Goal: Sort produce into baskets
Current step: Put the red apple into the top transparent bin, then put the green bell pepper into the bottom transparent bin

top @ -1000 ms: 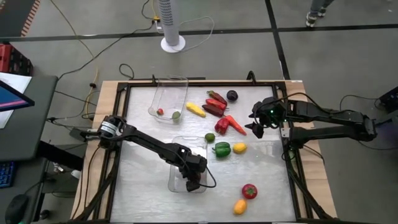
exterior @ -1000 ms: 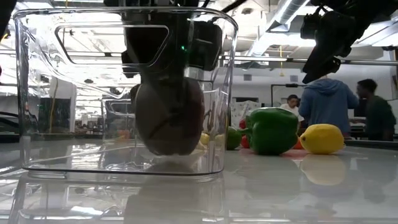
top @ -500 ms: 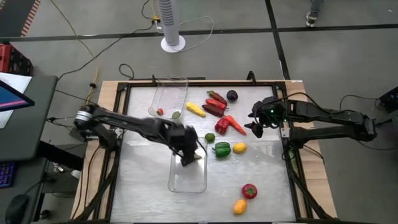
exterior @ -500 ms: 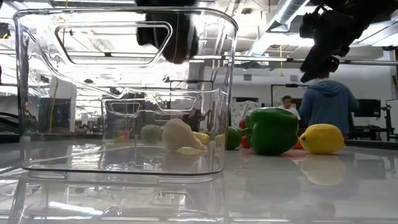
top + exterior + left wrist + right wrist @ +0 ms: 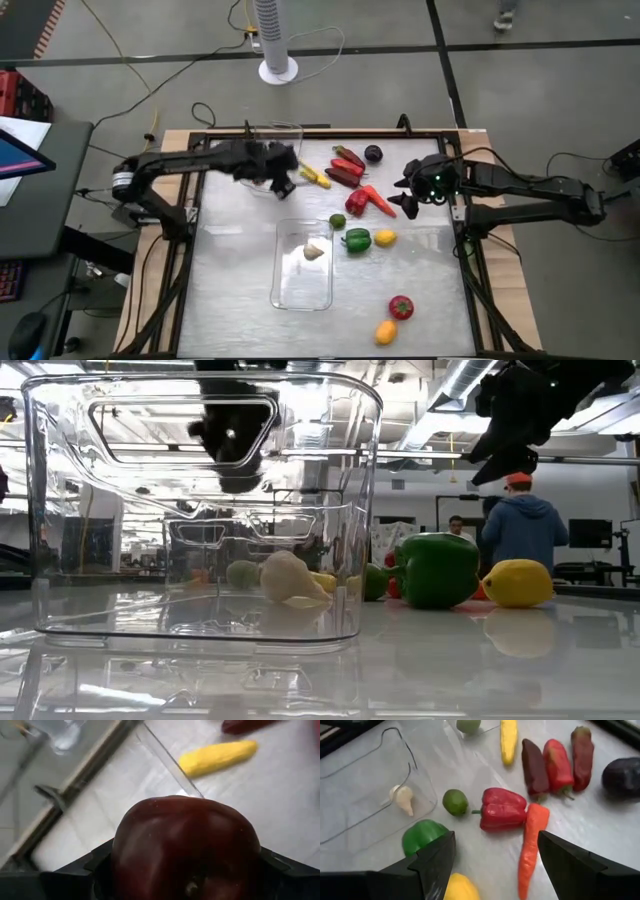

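Carrying a dark red apple [image 5: 185,847] clenched in its jaws, the left gripper [image 5: 275,170] has swung from the near basket [image 5: 288,290] to the far basket [image 5: 262,140]. A garlic bulb [image 5: 314,251] now lies in the near one. The right gripper [image 5: 412,195], jaws spread, waits by the table's right edge.

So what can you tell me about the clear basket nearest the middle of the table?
The near basket is a clear, see-through plastic tray, rectangular with rounded corners and a handle cutout in its end wall. It sits flat and upright on the table, long side running front to back. Inside lies one pale garlic bulb. A green pepper sits just beside it, outside.
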